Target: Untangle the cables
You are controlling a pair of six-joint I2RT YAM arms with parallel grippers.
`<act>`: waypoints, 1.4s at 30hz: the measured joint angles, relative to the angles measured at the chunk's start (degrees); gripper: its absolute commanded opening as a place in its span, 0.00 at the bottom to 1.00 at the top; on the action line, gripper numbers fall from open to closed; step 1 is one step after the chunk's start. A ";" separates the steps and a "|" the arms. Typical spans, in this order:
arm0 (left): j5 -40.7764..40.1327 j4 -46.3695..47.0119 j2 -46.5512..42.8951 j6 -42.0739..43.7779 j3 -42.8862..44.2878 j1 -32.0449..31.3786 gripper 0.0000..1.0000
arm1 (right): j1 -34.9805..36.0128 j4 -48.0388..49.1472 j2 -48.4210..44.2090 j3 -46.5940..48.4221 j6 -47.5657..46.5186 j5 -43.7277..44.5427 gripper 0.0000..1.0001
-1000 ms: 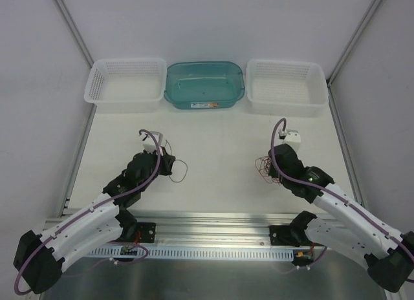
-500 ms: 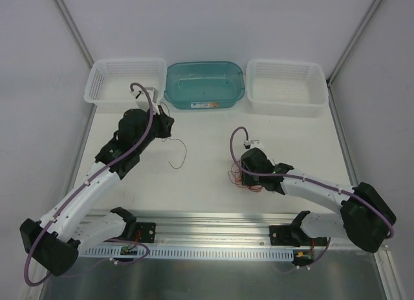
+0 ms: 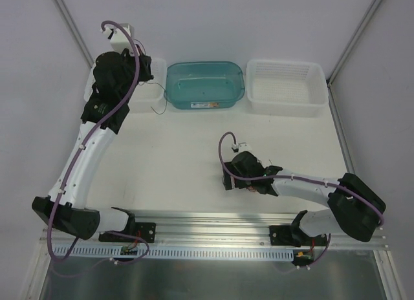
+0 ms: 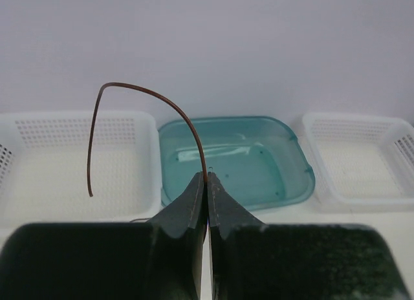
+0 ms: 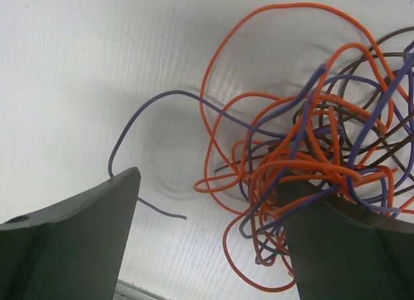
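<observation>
My left gripper (image 4: 207, 178) is raised at the back left and shut on a single thin brown cable (image 4: 132, 88), which arcs up out of the jaws and droops left. From above, that cable (image 3: 160, 106) dangles beside the left gripper (image 3: 149, 80), in front of the left white basket (image 3: 97, 96). The remaining cables, a tangle (image 5: 310, 158) of orange, purple and brown wires, lie on the table. My right gripper (image 5: 210, 183) hovers low over them, open, its right finger over the tangle and a loose purple end near its left finger. From above, the right gripper (image 3: 227, 181) hides most of the tangle.
A teal tub (image 3: 204, 83) stands at the back centre between two white baskets, the right one (image 3: 286, 86) holding nothing I can see. In the left wrist view the tub (image 4: 278, 183) lies straight ahead. A metal rail (image 3: 213, 219) runs along the near edge.
My left arm has lifted and swung to the back left, carrying the single brown cable away. My right gripper moved left and nearer with the tangle, then opened over it.
</observation>
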 measured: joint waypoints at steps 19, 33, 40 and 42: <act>3.30 9.11 37.20 4.96 24.06 17.09 0.00 | 4.24 -6.69 -12.44 0.46 -0.70 0.15 0.97; 10.05 12.02 50.18 -0.09 25.22 23.74 0.75 | 5.05 -18.97 -28.98 7.34 -1.62 5.38 0.98; 13.18 12.28 41.53 -4.00 12.39 23.04 0.99 | 5.05 -26.38 -33.31 7.34 -0.83 10.99 0.99; 13.64 12.28 35.10 -6.12 5.60 22.14 0.99 | 5.03 -29.05 -34.05 7.65 -0.07 12.55 1.00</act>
